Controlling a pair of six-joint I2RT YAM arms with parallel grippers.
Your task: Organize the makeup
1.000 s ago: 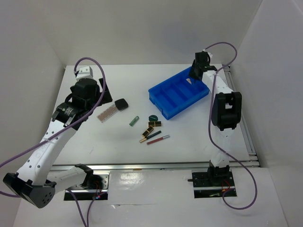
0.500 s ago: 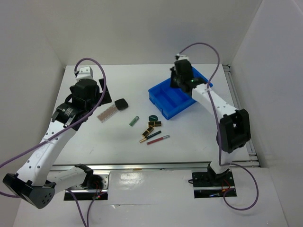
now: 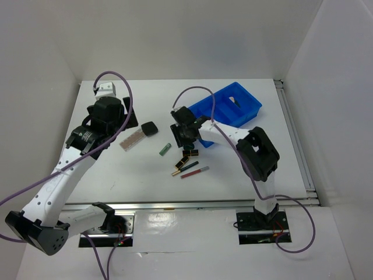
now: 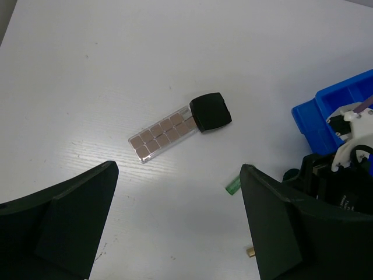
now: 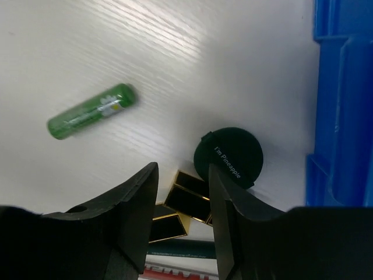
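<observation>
- Right wrist view shows the dark green round jar (image 5: pixel 228 157) lying flat on the white table (image 5: pixel 175 46), close by the wall of the blue divided plastic tray (image 5: pixel 341 87). The gold-and-black lipsticks (image 5: pixel 187 197) huddle together just beside the jar. The glossy green tube (image 5: pixel 92 111) lies apart on its side.
- None of this loose makeup has shifted in the last second. The two thin pencils (image 3: pixel 194 170), the black square compact (image 4: pixel 210 112) and the clear strip of pinkish glitter squares (image 4: pixel 163 133) touching it are all where they were.
- What has changed is my right gripper (image 5: pixel 182 169). A second ago it was over the far corner of the tray, and half a second ago above the tray's middle. Now it has swung across to hang over the jar and the lipsticks.
- Its jaws stand partly apart, with only bare table and parts of the lipsticks and pencils showing between them, so I hold nothing there. One finger overlaps the jar's rim in this view, but I cannot tell whether it touches or how high I am.
- My left gripper (image 4: pixel 179 169) has not moved. Its jaws are spread as wide as they go and are empty, hanging above the compact and the strip.
- I read this as one trip to the tray finished and the next pick beginning, with the jar or a lipstick the likely target. Most of the makeup still waits outside the tray.
</observation>
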